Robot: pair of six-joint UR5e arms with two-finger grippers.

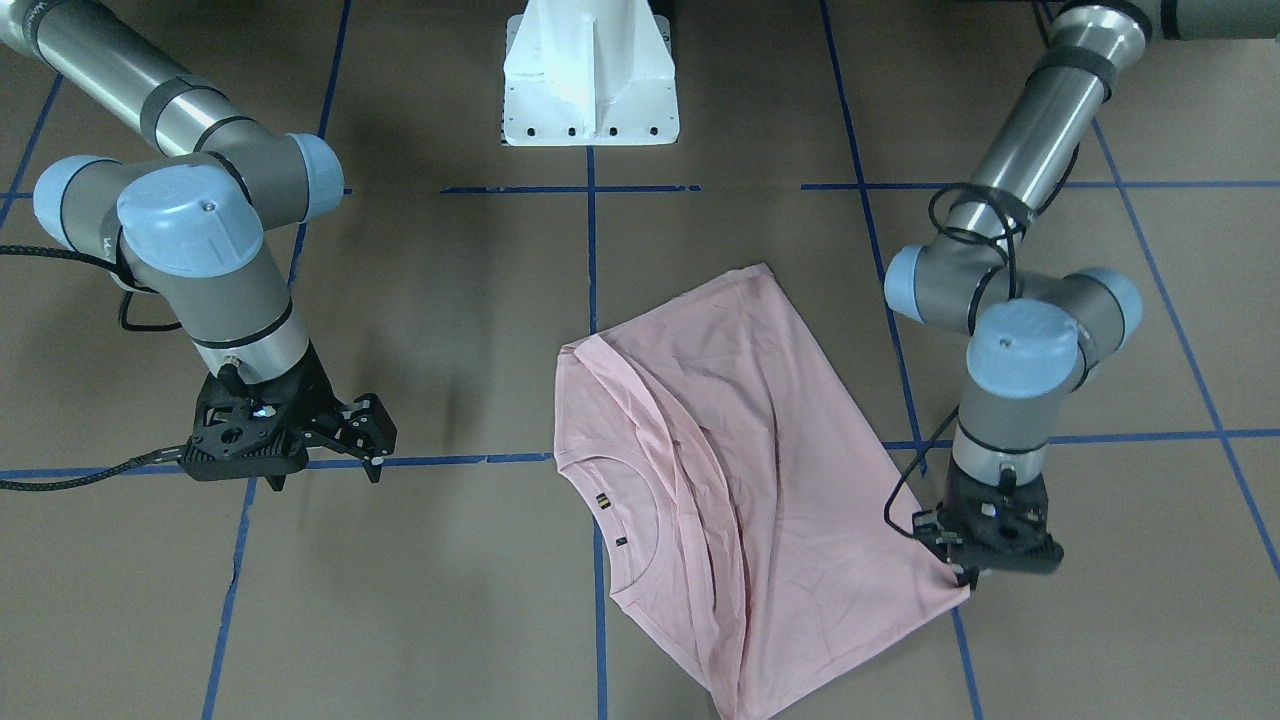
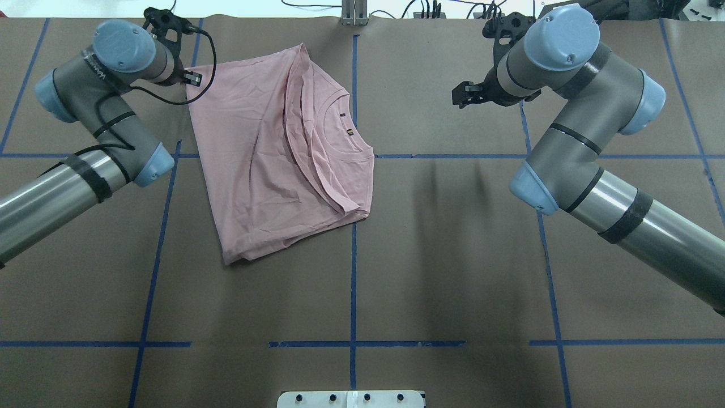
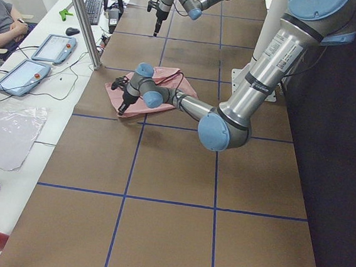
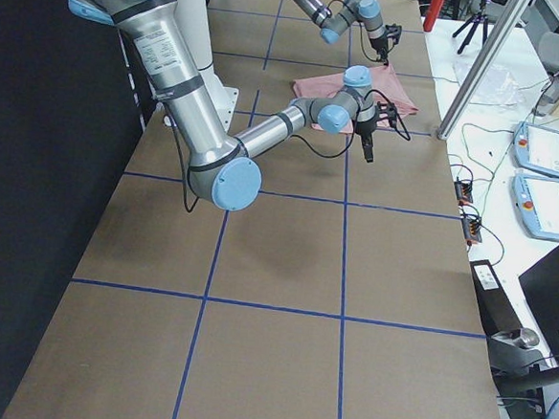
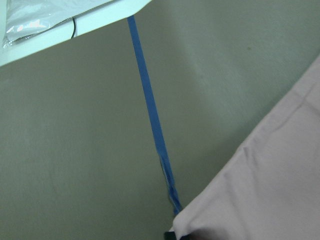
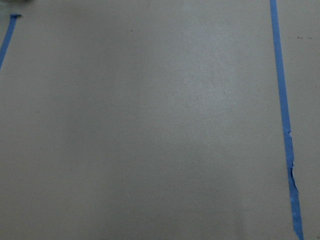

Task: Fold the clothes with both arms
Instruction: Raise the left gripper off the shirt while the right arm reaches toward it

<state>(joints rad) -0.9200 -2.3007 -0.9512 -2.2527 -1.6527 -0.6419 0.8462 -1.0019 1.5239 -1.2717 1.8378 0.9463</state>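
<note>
- The pale pink T-shirt (image 2: 266, 170) is lying folded in half on the brown table (image 2: 453, 255), mostly in the robot's left half and towards the far side.
- Its ribbed collar (image 2: 345, 130) is facing up, and that edge is just crossing the centre blue tape line (image 2: 353, 255).
- The left gripper (image 1: 962, 575) is pointing down at the shirt's far left corner and touching it. Its fingertips are shut and pinching the cloth.
- The right gripper (image 1: 360, 450) is hovering with its fingers spread and holding nothing, well apart from the shirt.
- A broad stretch of bare brown surface is lying between the collar edge and the right gripper (shadows only).
- The shirt's near hem is stopping well short of the white pedestal base (image 1: 590, 90).
</note>
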